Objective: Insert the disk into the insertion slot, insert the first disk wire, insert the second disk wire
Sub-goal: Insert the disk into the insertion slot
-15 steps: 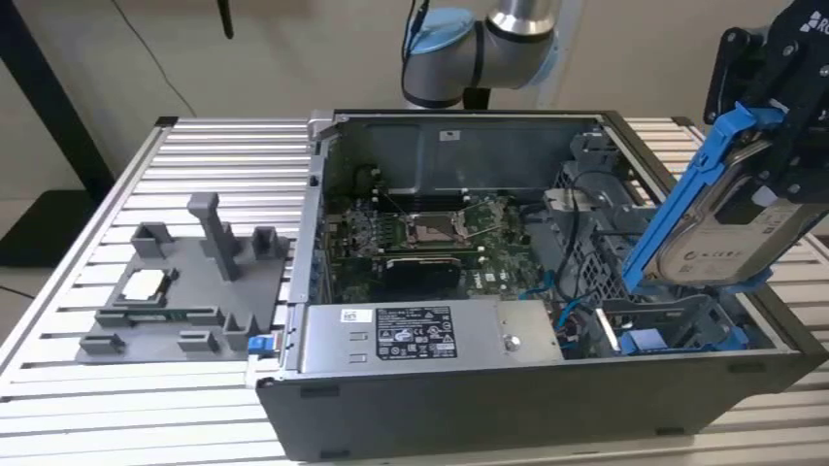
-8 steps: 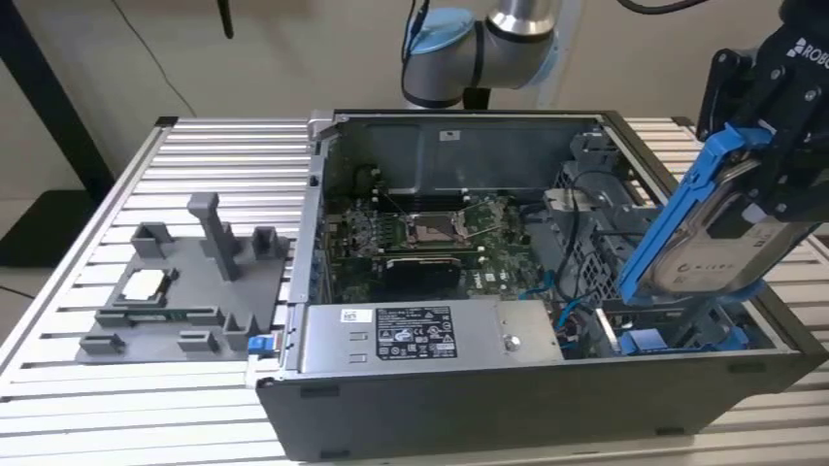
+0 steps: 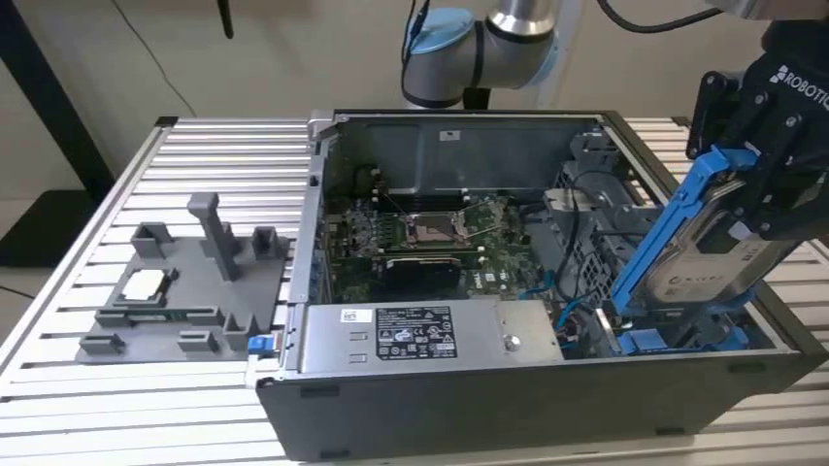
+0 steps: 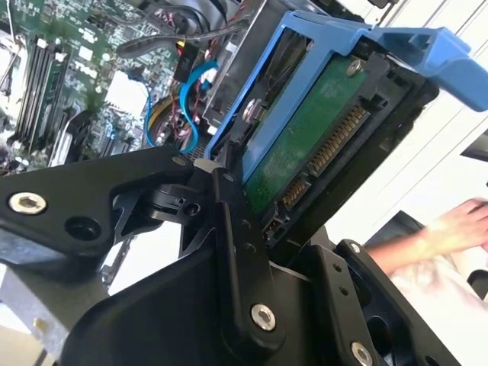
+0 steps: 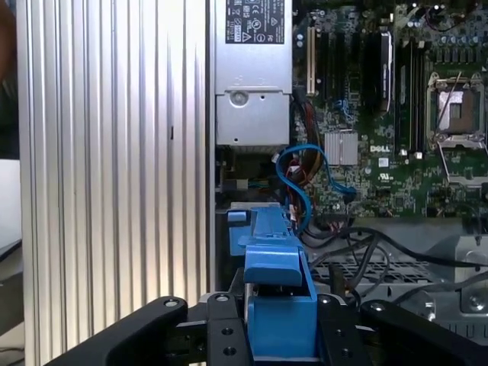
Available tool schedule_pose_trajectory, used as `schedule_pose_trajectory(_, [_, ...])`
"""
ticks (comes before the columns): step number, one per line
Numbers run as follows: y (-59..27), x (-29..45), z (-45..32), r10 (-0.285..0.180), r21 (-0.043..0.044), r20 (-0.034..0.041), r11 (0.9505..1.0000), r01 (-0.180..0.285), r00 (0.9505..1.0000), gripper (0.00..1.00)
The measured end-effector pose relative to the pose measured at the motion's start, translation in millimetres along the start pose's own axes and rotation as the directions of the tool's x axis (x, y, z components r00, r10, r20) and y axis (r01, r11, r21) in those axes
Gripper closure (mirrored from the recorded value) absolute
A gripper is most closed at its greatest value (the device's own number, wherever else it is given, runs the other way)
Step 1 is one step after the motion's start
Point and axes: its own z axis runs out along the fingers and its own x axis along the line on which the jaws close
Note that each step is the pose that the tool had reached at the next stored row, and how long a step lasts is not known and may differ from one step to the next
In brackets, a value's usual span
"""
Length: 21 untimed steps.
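i have the gripper (image 3: 751, 189) clamped on the disk (image 3: 706, 257), fingers (image 4: 229, 202) closed on its two flat faces near the upper end. the disk stands steeply tilted over the corner of the case (image 3: 518, 408) at the exterior view's right, its lower end down by the slot (image 3: 680, 335); i can't tell if it has entered the rails yet.

what worries me:
- the tilt. if the disk goes down at this angle and doesn't line up with the slot, i judge the frame could catch on the bay edge and jam, or twist in my grip
- the hold is high on the disk, with most of it hanging below, so any snag at the lower end would lever it against the fingers and could make it slip
- the blue wire (image 5: 301, 179) loops just beside the slot, near the power supply (image 5: 252, 114). it could get pinched under the disk or dragged along with it
- in the second wrist view a blurred hand (image 4: 457, 225) shows beyond the case. i can't judge how close it is, so i'd treat it as a hazard if the arm swings outward
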Motion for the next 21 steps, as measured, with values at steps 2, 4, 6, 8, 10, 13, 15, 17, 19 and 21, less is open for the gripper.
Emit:
schedule_pose_trajectory(2, [-0.1, 0.0, 3.5, 0.000, 0.0000, 0.0000, 1.0000, 0.000, 1.0000, 0.67])
schedule_pose_trajectory(4, [-0.2, 0.0, 5.4, 0.000, 0.0000, -0.0001, 1.0000, 0.000, 1.0000, 0.67])
schedule_pose_trajectory(6, [-0.2, 0.0, 5.5, 0.000, 0.0000, -0.0002, 1.0000, 0.000, 1.0000, 0.67])
schedule_pose_trajectory(8, [-0.3, 0.0, 5.6, 0.000, 0.0000, -0.0002, 1.0000, 0.000, 1.0000, 0.67])
schedule_pose_trajectory(10, [-0.3, -0.1, 6.5, 0.000, 0.0000, 0.0003, 1.0000, 0.000, 1.0000, 0.67])
schedule_pose_trajectory(13, [-0.4, -0.1, 10.0, 0.000, -0.0007, 0.0000, 1.0000, 0.000, 1.0000, 0.67])
schedule_pose_trajectory(15, [-0.6, -0.2, 13.6, 0.000, -0.0013, 0.0001, 1.0000, 0.000, 1.0000, 0.67])
schedule_pose_trajectory(17, [-1.2, -0.2, 17.2, 0.000, -0.0021, 0.0001, 1.0000, 0.000, 1.0000, 0.67])
schedule_pose_trajectory(19, [-2.6, -0.3, 20.6, 0.000, -0.0028, 0.0000, 1.0000, 0.000, 1.0000, 0.67])
schedule_pose_trajectory(21, [-4.7, -0.7, 22.4, 0.000, -0.0030, -0.0002, 1.0000, 0.000, 1.0000, 0.67])
